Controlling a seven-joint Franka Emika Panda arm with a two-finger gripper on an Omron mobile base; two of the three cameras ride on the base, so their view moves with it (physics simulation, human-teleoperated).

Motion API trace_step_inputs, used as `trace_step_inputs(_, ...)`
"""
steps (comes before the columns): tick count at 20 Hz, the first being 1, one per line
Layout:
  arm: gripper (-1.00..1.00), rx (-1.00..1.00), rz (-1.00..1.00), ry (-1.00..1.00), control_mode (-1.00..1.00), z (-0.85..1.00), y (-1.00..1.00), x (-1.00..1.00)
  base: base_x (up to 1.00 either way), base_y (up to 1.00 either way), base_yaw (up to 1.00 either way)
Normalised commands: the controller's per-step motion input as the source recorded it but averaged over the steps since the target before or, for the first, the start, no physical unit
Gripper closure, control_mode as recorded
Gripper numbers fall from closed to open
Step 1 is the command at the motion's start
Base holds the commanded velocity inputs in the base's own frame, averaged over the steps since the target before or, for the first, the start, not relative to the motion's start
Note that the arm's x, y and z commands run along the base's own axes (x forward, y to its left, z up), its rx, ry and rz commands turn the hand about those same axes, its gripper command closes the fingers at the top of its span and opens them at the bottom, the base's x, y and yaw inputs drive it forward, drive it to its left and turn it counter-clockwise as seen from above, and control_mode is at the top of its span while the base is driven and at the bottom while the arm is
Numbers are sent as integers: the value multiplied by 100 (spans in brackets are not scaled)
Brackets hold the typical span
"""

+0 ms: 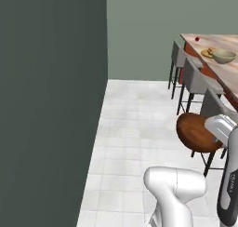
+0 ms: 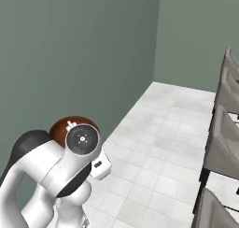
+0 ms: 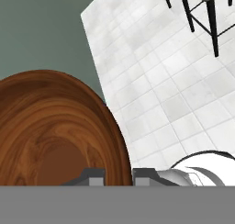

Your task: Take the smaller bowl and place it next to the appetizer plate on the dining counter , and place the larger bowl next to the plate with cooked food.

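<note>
Light is even and soft throughout, with no clear source. The white tiled floor (image 1: 139,128) is bright, the green walls (image 1: 51,105) flat and dim. Shadows are barely visible. The brown bowl (image 3: 55,131) carries a mild sheen. Edges look slightly soft and pixelated, without blur or distortion.

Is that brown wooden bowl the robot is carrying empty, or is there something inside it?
Empty: the hand view looks straight into the brown bowl and shows bare wood grain, with the fingers shut on its rim.
</note>
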Motion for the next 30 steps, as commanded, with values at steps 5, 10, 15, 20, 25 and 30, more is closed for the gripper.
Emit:
trace_step_inputs(5,100,0,0,0,100,0,0,0,100,3,-26)
trace_step_inputs(10,100,0,0,0,100,0,0,0,100,7,-26)
trace_step_inputs(15,100,0,0,0,100,0,0,0,100,14,-24)
trace_step_inputs(20,100,0,0,0,100,0,0,0,100,34,-19)
trace_step_inputs(25,100,0,0,0,100,0,0,0,100,30,-18)
trace_step_inputs(30,100,0,0,0,100,0,0,0,100,15,-21)
